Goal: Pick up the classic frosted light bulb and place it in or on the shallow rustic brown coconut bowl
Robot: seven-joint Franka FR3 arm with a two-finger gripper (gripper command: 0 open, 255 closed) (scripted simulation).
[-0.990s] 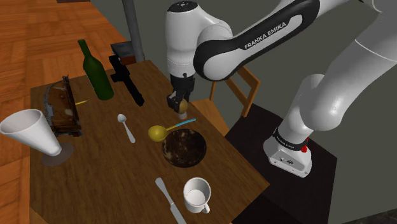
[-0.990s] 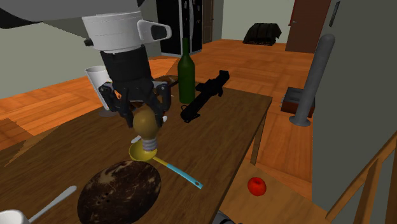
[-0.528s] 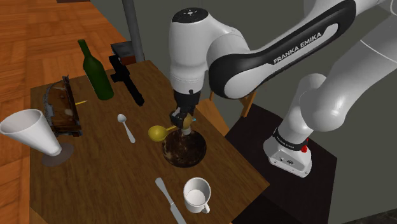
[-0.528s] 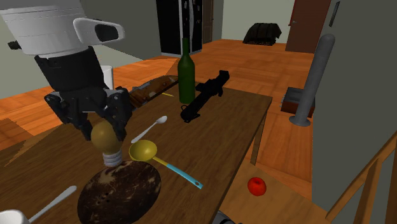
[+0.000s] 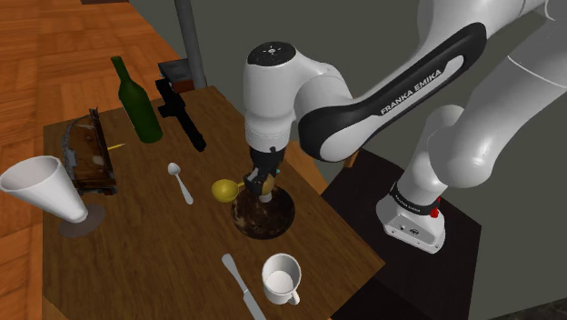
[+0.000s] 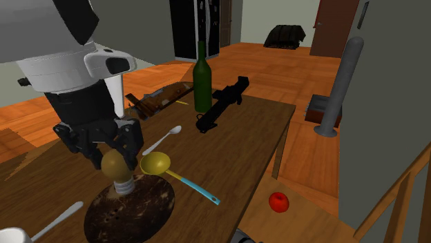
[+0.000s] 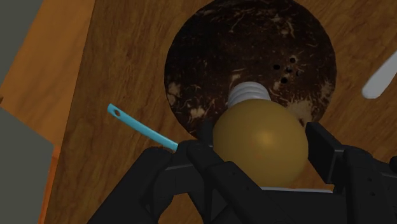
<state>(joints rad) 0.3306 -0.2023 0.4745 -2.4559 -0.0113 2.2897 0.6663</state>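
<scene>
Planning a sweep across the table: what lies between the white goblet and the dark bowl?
In the shoulder view, a white spoon and a yellow ladle lie between the goblet and the bowl.

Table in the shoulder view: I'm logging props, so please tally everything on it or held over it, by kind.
3 utensils: spoon, knife, yellow scoop
2 white cups: mug, cone cup
1 green bottle
1 brown bowl
1 light bulb
1 black tool
1 brown rack
Total: 10
</scene>
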